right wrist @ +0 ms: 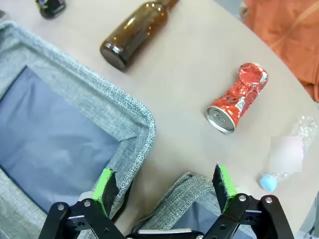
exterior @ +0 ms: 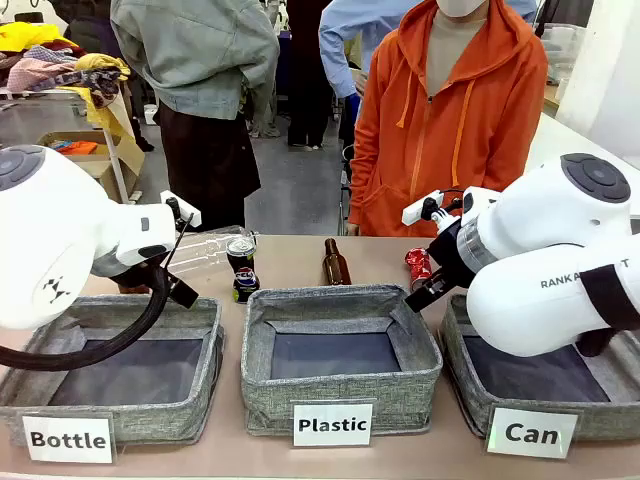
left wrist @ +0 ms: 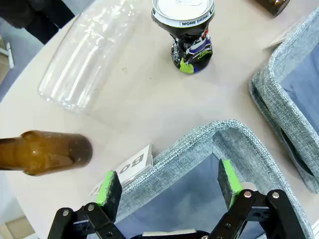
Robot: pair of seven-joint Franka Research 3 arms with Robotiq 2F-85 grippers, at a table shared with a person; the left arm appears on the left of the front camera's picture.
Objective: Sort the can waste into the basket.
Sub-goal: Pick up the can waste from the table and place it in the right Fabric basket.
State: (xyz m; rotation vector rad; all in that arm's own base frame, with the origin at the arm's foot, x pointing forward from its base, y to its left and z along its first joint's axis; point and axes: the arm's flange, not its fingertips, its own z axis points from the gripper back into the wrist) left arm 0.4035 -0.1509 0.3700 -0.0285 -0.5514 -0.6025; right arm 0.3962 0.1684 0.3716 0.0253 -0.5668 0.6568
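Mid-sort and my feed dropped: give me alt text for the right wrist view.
A dented red can lies on the table beyond the open right gripper, which hangs over a corner of the Can basket. A brown bottle lies farther off, beside another grey basket.

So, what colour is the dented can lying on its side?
The dented can is red with a silver top, clearest in the right wrist view.
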